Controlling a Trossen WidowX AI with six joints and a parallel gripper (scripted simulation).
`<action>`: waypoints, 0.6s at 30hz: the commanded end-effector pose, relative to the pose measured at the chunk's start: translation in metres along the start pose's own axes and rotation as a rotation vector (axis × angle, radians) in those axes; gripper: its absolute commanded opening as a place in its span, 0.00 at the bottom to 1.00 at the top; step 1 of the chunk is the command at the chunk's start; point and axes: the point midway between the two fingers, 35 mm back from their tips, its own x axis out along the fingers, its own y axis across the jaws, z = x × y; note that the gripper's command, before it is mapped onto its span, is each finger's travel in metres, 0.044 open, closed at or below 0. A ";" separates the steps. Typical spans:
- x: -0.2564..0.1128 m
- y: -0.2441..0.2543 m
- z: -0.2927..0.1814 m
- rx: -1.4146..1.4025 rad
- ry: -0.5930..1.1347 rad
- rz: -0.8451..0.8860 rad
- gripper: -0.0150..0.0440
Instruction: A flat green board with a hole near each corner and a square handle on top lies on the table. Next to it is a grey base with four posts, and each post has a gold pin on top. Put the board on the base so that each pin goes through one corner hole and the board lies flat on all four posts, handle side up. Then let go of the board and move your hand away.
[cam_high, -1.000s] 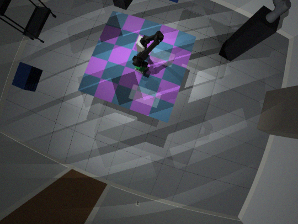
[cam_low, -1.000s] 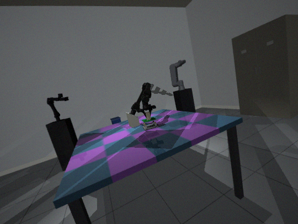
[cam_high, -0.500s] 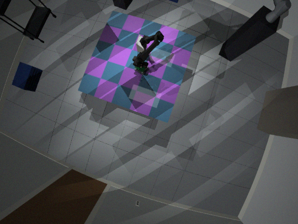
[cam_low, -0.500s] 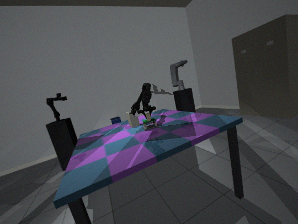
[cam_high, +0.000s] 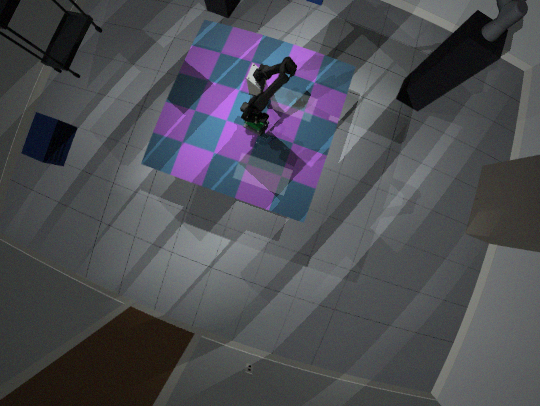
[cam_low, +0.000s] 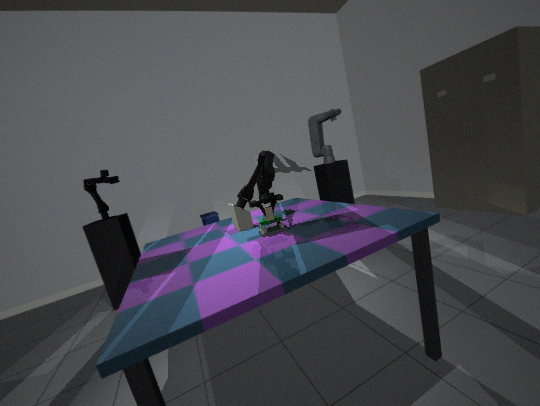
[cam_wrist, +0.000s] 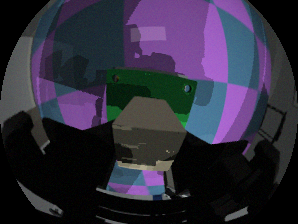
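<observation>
Gripper (cam_high: 256, 120) (cam_low: 269, 209) (cam_wrist: 147, 121) clenched on the handle (cam_low: 269, 214) (cam_wrist: 149, 132), line up the board (cam_high: 256, 126) (cam_low: 276, 219) (cam_wrist: 150, 89) squarely over the base (cam_low: 272, 229), then lower it level.

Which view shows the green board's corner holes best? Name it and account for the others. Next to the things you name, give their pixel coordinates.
The wrist view: two holes in the green board (cam_high: 257, 126) (cam_low: 272, 220) (cam_wrist: 150, 86) are distinct there. The top and exterior views show only small green patches by the claw (cam_high: 256, 123) (cam_low: 269, 215), holes indistinguishable.
</observation>
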 end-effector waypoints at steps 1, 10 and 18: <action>-0.001 0.000 0.000 -0.002 -0.001 0.000 0.25; 0.003 0.001 0.001 -0.002 -0.001 0.000 0.25; 0.006 0.000 -0.001 0.007 -0.001 0.000 0.25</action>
